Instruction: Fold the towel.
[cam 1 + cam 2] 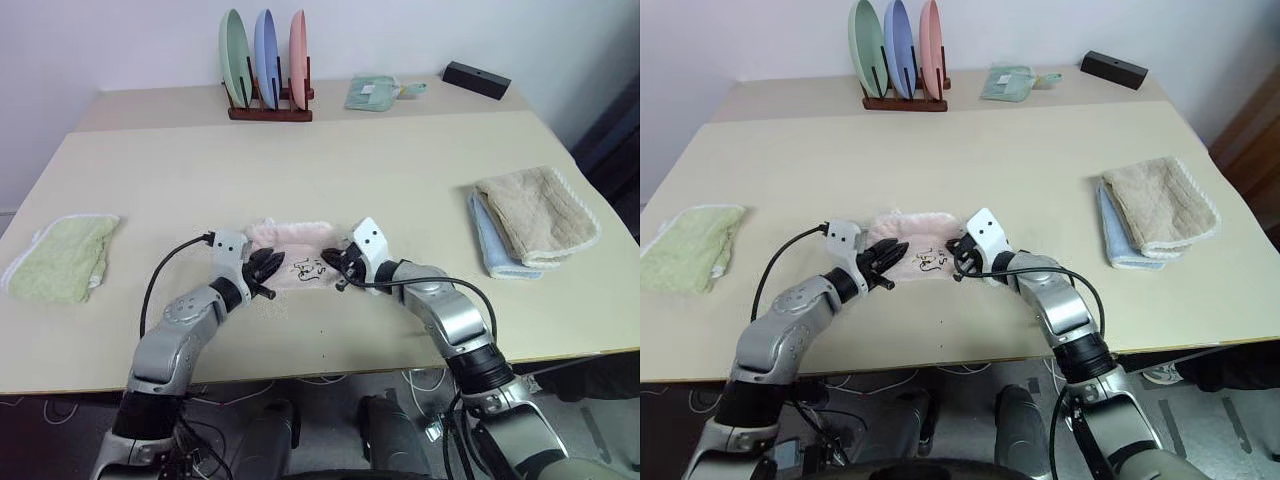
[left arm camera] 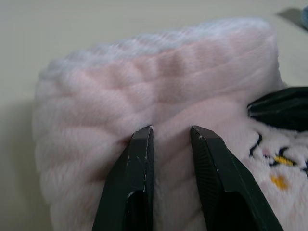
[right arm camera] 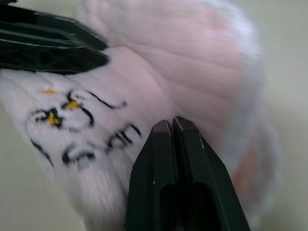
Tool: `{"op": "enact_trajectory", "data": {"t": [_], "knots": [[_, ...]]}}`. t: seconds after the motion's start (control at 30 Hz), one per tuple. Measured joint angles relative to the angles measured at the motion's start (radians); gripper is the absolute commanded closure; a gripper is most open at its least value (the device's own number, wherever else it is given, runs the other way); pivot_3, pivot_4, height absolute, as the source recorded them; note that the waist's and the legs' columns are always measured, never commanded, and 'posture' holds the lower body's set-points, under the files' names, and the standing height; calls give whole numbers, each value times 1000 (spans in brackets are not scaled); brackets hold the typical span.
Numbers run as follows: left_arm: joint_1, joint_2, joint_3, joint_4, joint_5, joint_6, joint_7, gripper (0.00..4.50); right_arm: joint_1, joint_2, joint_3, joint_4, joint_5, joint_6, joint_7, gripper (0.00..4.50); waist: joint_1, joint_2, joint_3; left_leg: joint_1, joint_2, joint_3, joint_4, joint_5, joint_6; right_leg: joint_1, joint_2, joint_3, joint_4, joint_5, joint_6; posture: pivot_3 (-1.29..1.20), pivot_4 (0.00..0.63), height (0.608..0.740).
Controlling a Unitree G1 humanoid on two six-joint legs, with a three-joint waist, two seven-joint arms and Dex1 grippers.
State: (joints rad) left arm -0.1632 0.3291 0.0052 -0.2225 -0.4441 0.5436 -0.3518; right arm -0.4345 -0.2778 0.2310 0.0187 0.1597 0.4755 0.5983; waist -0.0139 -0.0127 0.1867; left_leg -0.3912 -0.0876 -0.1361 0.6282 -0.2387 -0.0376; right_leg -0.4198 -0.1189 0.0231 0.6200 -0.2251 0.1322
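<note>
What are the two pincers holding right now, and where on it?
Only the left pincer has the pink towel between its fingers, by the left end; the right pincer is shut and empty beside the embroidered mark.

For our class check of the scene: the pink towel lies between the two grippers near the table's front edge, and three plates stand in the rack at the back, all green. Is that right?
Not quite. The plates in the rack are green, blue and pink, as the left eye view shows. The rest holds: the pink towel lies between the left gripper and right gripper.

The pale pink terry towel (image 1: 290, 255) lies folded small on the beige table (image 1: 400, 180) near its front edge, embroidered black-and-yellow mark (image 3: 72, 120) facing up.
</note>
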Motion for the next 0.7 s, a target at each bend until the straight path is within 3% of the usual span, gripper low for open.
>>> {"op": "enact_trajectory", "data": {"t": [0.03, 0.13, 0.27, 0.3, 0.43, 0.7], "knots": [[15, -17, 36, -21, -27, 8, 9, 3275, 8, -16, -20, -24, 11, -2, 7, 3589, 1, 0, 0, -1, 0, -1, 0, 0, 0, -1, 0, 0, 0, 0, 0, 0, 150, 737], [37, -22, 162, -76, -111, 47, 45, 2429, 18, -95, -66, -109, 32, -6, 56, 2170, 1, -1, 1, -1, 0, -1, 0, 0, 0, -1, 0, 0, 0, 0, 0, 0, 150, 737], [76, 22, 303, -119, -180, 123, 86, 533, 38, -203, -78, -202, 43, -25, 147, 191, -1, -1, 1, -1, 0, 0, 0, 0, 0, -1, 0, 0, 0, 0, 0, 0, 150, 737], [90, 21, 325, -126, -205, 152, 97, 42, 40, -216, -78, -219, 50, -25, 165, 0, 0, -1, 1, -1, 1, 0, 0, 0, 0, -1, 0, 0, 0, 0, 0, 0, 150, 737], [109, -6, 353, -126, -306, 291, 147, 42, 37, -232, -70, -266, 59, -38, 207, 0, 6, -1, 1, -1, 0, -1, 1, 0, 0, 1, 0, -1, -1, 0, 0, 0, 150, 737], [-22, -211, 392, -83, -564, 472, 351, 42, 56, -222, -41, -333, 76, -60, 243, 0, 23, -3, 1, -1, 0, -2, 2, 0, 0, 2, 0, -1, -2, 0, 1, 0, 150, 737]]}}
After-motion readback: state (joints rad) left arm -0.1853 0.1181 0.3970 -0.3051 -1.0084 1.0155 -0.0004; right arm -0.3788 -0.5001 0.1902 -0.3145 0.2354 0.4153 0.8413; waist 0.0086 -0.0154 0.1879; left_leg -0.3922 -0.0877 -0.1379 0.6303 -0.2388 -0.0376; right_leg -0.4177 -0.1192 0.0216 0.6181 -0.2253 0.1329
